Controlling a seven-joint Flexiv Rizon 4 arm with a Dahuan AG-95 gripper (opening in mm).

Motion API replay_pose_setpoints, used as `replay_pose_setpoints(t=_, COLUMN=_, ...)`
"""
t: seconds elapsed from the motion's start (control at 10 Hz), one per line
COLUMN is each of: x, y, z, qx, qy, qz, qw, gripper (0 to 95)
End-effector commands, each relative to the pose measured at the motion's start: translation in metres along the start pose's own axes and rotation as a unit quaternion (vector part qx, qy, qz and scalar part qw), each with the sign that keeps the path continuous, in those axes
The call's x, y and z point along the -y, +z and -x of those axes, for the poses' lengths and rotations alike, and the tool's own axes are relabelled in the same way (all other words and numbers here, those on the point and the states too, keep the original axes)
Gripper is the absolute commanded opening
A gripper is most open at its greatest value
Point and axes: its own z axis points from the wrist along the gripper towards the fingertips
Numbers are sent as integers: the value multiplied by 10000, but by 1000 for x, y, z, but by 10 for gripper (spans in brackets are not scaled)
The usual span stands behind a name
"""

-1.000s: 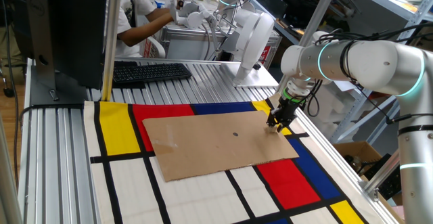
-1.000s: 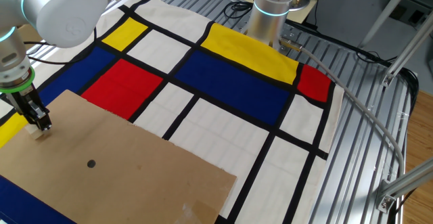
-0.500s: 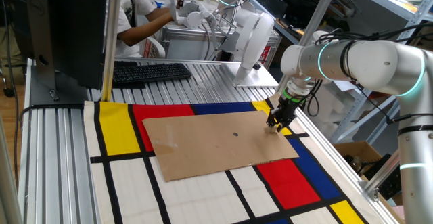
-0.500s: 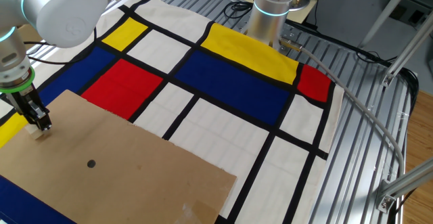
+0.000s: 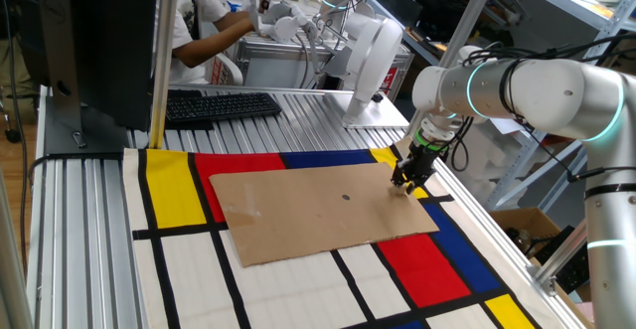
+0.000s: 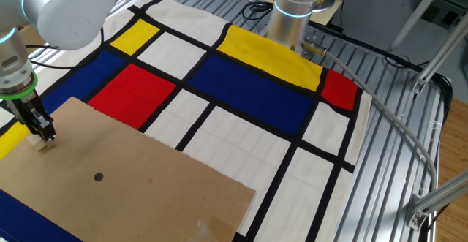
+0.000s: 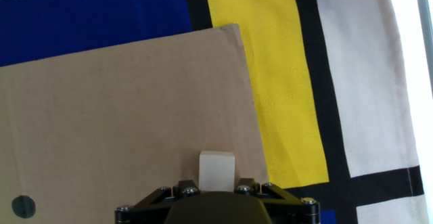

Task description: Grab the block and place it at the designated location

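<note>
Where the block (image 7: 216, 170) sits near the corner of the cardboard sheet (image 5: 308, 210), on the colour-blocked cloth (image 6: 241, 88), the gripper (image 6: 45, 134) stands straight down over it, jaws partly apart about the cube; whether they actually pinch it I cannot tell.

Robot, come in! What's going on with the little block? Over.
Gripper down at the block, grip unclear. Block sits on the cardboard near its corner. Nothing between it and the black dot.
</note>
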Motion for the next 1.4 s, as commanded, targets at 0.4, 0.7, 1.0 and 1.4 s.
replay_pose_setpoints(t=0.4, x=0, y=0, z=0, qx=-8, qy=-24, qz=58, qw=10000, gripper=380)
replay_pose_setpoints(t=0.7, x=0, y=0, z=0, qx=-11, qy=-50, qz=84, qw=10000, gripper=190)
replay_pose_setpoints(t=1.0, x=0, y=0, z=0, qx=-9, qy=-58, qz=110, qw=9999, gripper=190)
replay_pose_setpoints(t=1.4, x=0, y=1, z=0, qx=-17, qy=-75, qz=124, qw=9999, gripper=190)
